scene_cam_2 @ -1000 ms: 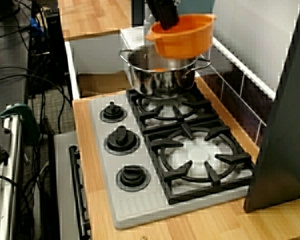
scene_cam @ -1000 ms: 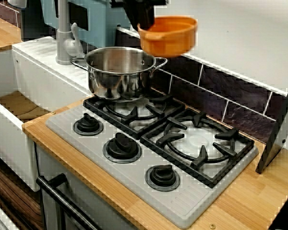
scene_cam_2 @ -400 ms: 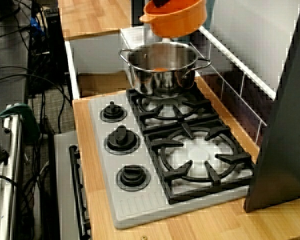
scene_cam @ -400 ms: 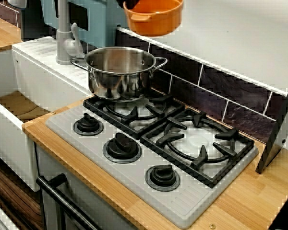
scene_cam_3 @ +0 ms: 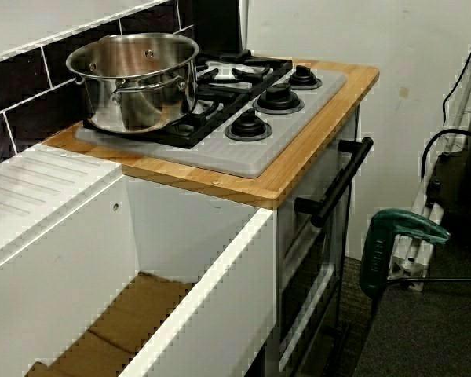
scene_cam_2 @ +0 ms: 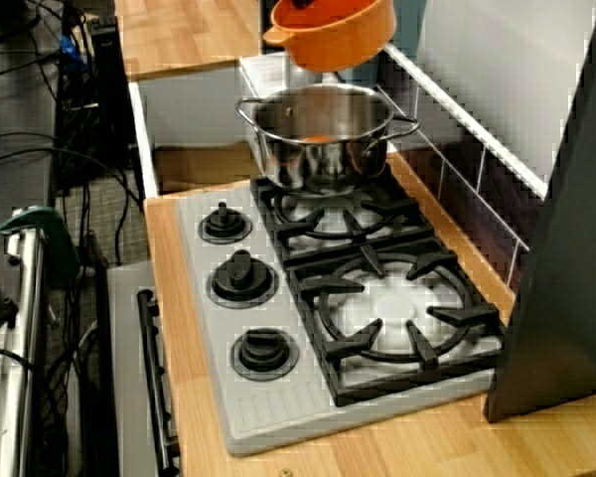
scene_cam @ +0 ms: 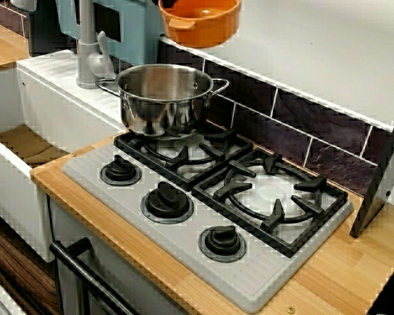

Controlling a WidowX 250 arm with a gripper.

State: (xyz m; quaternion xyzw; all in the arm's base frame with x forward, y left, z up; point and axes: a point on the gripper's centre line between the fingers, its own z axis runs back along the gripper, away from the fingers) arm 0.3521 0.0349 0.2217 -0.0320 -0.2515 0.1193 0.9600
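Observation:
An orange bowl (scene_cam: 200, 23) with small side handles hangs in the air above and behind a steel pot (scene_cam: 164, 98). My gripper (scene_cam: 165, 2) is a dark sliver at the bowl's left rim, shut on it and mostly cut off by the top edge. In the view from the stove's end, the orange bowl (scene_cam_2: 333, 35) hangs over the steel pot's (scene_cam_2: 323, 139) far rim, with the gripper (scene_cam_2: 303, 3) just showing inside it. The pot stands on the back-left burner. A small orange patch shows inside it. From the sink side only the pot (scene_cam_3: 137, 78) is seen.
A grey stove (scene_cam: 203, 216) with three black knobs sits on a wooden counter. A grey faucet (scene_cam: 85, 46) and a white sink (scene_cam: 26, 144) lie to its left. A dark slanted panel (scene_cam: 381, 190) leans at right. A green clamp (scene_cam_3: 392, 243) stands beside the oven handle.
The orange bowl has risen and moved left, from beside the pot's right rim to high above its back, and it has levelled out. The pot has not moved.

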